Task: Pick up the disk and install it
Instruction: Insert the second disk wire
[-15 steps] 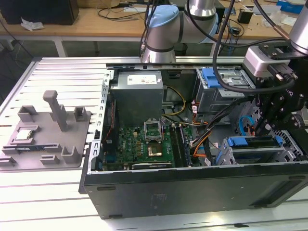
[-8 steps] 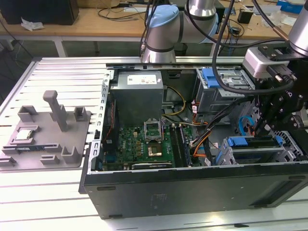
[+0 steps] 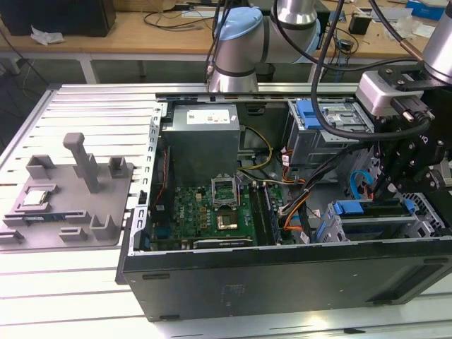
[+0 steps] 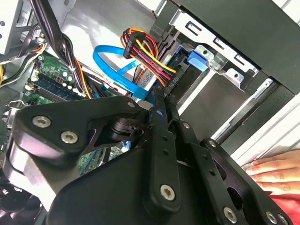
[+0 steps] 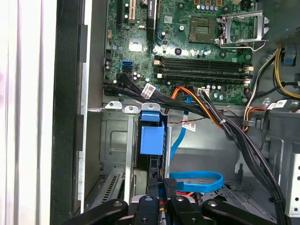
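Note:
The disk (image 3: 361, 208) stands on edge in the drive cage at the front corner of the open computer case, on the exterior view's right, its blue frame along the top. In both wrist views the blue end of the disk (image 5: 152, 137) (image 4: 197, 60) sits between the cage's metal rails. My gripper (image 3: 387, 196) reaches down onto the disk's upper edge. Its black fingers (image 4: 159, 122) lie close together, and the gripper (image 5: 163, 200) looks shut just behind the blue end. Whether the tips touch the disk I cannot tell.
A blue data cable (image 5: 197, 180) and bundled power wires (image 4: 143, 49) run right beside the fingers. The motherboard (image 3: 212, 208) and power supply (image 3: 205, 134) fill the case's left half in the exterior view. A grey fixture (image 3: 67, 201) lies at the exterior view's left. A person's hand (image 4: 276, 169) rests outside the case wall.

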